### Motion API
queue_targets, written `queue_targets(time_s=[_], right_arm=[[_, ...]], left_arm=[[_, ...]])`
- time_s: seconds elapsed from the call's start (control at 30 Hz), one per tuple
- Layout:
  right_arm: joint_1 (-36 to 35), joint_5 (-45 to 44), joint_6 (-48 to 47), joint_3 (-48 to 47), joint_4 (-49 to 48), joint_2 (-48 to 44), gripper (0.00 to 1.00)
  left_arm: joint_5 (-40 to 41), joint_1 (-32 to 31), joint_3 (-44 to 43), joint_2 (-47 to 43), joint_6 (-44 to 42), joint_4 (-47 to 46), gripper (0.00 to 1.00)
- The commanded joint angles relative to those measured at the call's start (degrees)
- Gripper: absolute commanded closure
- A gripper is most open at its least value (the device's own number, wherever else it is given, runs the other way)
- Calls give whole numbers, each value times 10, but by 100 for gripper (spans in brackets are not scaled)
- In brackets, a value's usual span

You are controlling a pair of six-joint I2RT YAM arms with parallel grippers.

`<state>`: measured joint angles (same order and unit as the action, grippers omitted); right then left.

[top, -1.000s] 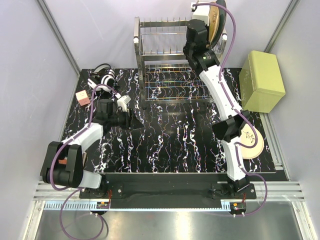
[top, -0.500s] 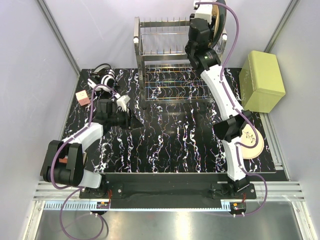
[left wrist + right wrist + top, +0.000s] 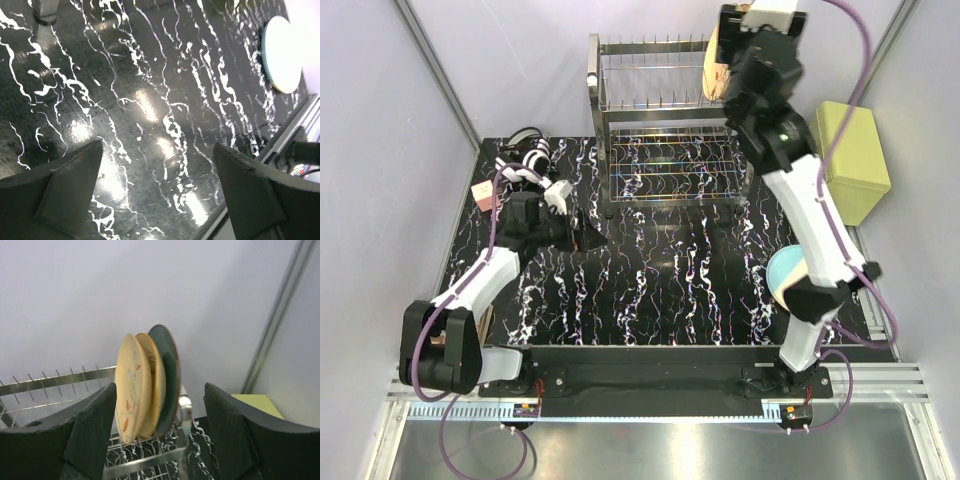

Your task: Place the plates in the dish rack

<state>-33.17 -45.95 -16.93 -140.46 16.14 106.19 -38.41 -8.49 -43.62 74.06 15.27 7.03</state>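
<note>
Three plates stand on edge at the right end of the dish rack's top tier: two orange-peach ones and a teal one behind them. From above they show as a peach edge. My right gripper hovers open, drawn back from them and holding nothing; the top view shows it high over the rack's right end. A cream plate with a pale-blue edge lies flat on the table, partly under my right arm. My left gripper is open and empty over bare table, left of centre.
An olive-green box stands at the table's right edge beside the rack. A small pink block and a black-and-white object lie at the far left. The rack's foot and the cream plate show in the left wrist view.
My right gripper opened, let go of the plate in the rack and pulled up and away to the right. My left gripper opened wider and shifted slightly.
</note>
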Motion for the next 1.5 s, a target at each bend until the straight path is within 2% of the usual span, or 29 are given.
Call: queue_targets(time_s=[0.0, 0.07, 0.1, 0.13, 0.17, 0.2, 0.23, 0.3, 0.37, 0.43, 0.5, 0.53, 0.57, 0.6, 0.67, 0.87, 1.03, 1.13, 1.23, 1.43, 1.47], right_arm=[[2, -21, -52, 95, -26, -117, 18], [2, -18, -54, 169, -25, -170, 14], [2, -10, -52, 251, -9, -228, 12], [2, 0, -50, 291, 9, -257, 8], [2, 9, -54, 370, 26, -285, 7], [6, 9, -58, 409, 53, -337, 6], [11, 16, -59, 445, 73, -362, 3], [48, 65, -47, 532, 148, -429, 3], [84, 86, -15, 595, 203, -466, 0], [143, 114, 28, 607, 251, -491, 0], [188, 153, 99, 612, 310, -507, 0], [235, 168, 118, 613, 321, -515, 0], [251, 178, 150, 617, 336, -522, 0], [264, 196, 163, 619, 343, -537, 0], [283, 212, 185, 631, 354, -549, 0], [298, 227, 197, 688, 362, -584, 0], [307, 224, 183, 750, 371, -611, 0], [311, 246, 143, 742, 393, -580, 0], [315, 210, 128, 756, 382, -524, 0], [328, 205, 94, 778, 350, -494, 0], [328, 206, 82, 784, 334, -486, 0]], left_arm=[[-1, -46, -67, -6, 30, 60, 1], [7, -87, -84, 4, 28, 80, 1], [13, -136, -96, 8, 30, 85, 1], [20, -163, -103, 13, 33, 91, 1], [46, -191, -123, 27, 44, 91, 1], [58, -247, -132, 40, 53, 91, 1], [69, -273, -145, 53, 62, 91, 1], [93, -338, -178, 103, 95, 73, 1], [95, -367, -217, 170, 143, 65, 1], [74, -386, -241, 222, 187, 35, 3], [62, -392, -263, 289, 258, -19, 10], [60, -392, -267, 310, 283, -46, 15], [56, -392, -264, 348, 346, -83, 24], [55, -393, -262, 367, 380, -165, 27], [55, -399, -284, 425, 457, -212, 29], [76, -449, -392, 538, 490, -261, 25], [98, -471, -436, 589, 504, -273, 27], [111, -477, -436, 617, 543, -293, 30], [120, -484, -458, 644, 558, -289, 31], [143, -498, -534, 695, 564, -242, 36], [145, -499, -542, 701, 567, -227, 40]])
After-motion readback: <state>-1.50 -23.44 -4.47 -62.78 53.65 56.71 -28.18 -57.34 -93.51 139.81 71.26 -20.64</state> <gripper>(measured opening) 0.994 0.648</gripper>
